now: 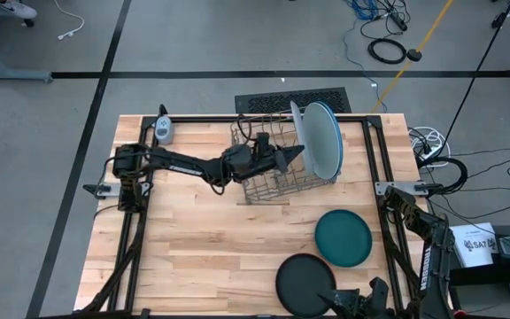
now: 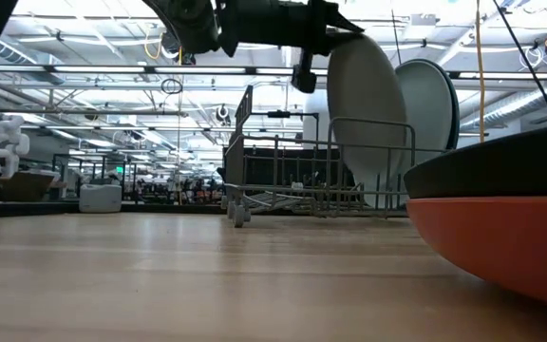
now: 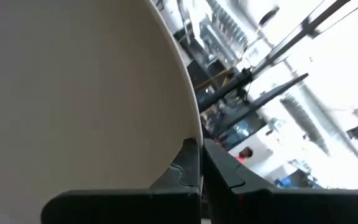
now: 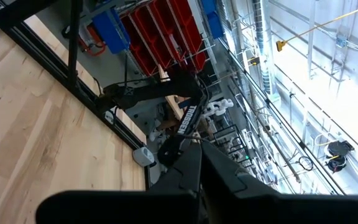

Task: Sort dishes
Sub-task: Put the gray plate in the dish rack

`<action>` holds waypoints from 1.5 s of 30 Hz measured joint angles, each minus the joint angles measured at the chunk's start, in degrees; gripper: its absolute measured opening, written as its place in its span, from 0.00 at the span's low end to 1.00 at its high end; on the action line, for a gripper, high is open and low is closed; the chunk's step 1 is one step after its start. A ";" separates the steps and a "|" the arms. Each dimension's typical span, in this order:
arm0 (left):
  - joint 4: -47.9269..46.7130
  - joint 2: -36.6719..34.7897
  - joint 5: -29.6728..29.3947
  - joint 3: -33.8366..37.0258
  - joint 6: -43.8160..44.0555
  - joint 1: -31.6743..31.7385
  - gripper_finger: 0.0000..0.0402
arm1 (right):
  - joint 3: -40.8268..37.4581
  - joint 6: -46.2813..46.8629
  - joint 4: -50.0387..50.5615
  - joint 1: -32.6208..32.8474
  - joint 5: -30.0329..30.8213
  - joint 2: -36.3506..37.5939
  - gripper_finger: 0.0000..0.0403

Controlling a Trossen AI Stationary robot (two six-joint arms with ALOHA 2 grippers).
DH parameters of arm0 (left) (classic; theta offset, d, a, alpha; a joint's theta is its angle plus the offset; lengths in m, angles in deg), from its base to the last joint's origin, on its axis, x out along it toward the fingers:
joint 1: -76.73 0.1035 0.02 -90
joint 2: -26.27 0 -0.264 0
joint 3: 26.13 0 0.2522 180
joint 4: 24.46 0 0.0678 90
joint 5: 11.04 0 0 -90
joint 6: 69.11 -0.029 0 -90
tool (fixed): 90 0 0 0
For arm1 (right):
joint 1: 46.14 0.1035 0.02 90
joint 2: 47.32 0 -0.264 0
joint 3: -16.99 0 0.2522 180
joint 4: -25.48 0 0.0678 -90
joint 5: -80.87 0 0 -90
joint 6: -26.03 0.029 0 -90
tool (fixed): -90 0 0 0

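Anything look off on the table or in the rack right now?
Nothing stands out. The left end effector pinches the rim of a large pale round plate standing upright in the grey wire dish rack; the dark teal plate lies flat.

My tabletop (image 1: pixel 202 239) is pale butcher-block wood, and a grey wire rack (image 1: pixel 268 173) stands on it toward the far edge, near the middle. A small white-and-grey device (image 1: pixel 163 129) lies at the far left corner of the tabletop, and a dark floor vent (image 1: pixel 292 100) sits on the grey floor just beyond the far edge. Black cables (image 1: pixel 388 49) coil on the floor further off, beside a yellow pole (image 1: pixel 414 53), and red bins (image 4: pixel 160 43) hang on a wall shelf in the room.
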 joint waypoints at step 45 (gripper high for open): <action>-2.00 1.26 6.37 -2.55 0.73 0.05 0.60 | 0.00 0.11 0.28 0.00 0.00 0.00 0.00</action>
